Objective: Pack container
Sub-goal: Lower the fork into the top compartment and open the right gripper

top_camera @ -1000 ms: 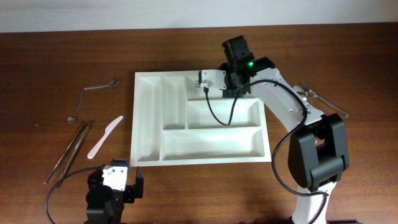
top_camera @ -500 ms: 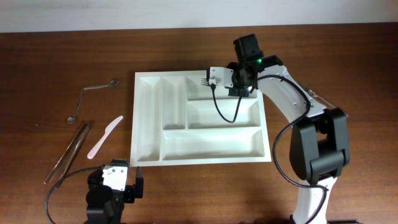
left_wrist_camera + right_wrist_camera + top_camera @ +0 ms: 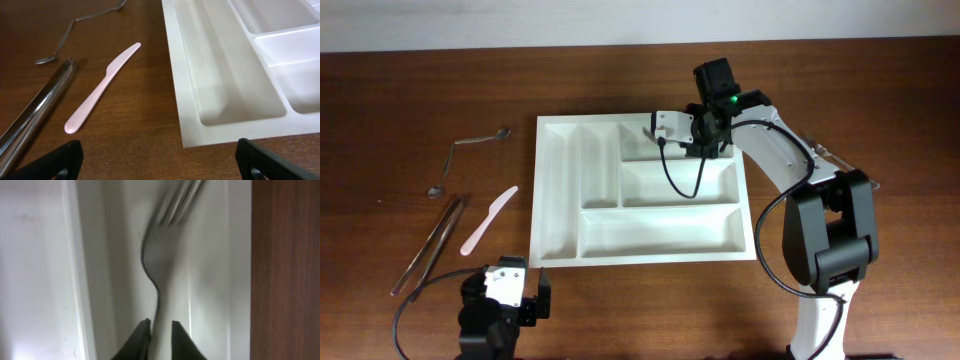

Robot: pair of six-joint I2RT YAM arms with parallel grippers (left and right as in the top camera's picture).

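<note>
Steel fork [image 3: 160,255]: being released by my right gripper [image 3: 161,330] as it opens, tines pointing left and blurred, in the upper short compartment at the tray's far-right corner. I cannot tell whether it touches the floor of that compartment.
White plastic tray [image 3: 660,232]: flat on the table, its other four compartments bare.
Right gripper: fingers parting around the thin neck of the handle, just behind the bend.
Left gripper [image 3: 159,159]: spread wide, holding nothing, low off the tray's near-left corner.
Left of the tray: spoon [image 3: 65,37], tongs [image 3: 35,112] and a pale knife [image 3: 102,87], all lying apart on the wood.
Handling, as I judge it: the fork looks stiff, light and smooth, so it may swivel in a two-finger pinch. The flat of the handle is the place to hold it. The tray looks rigid but light, and a knock on its rim could slide it.
</note>
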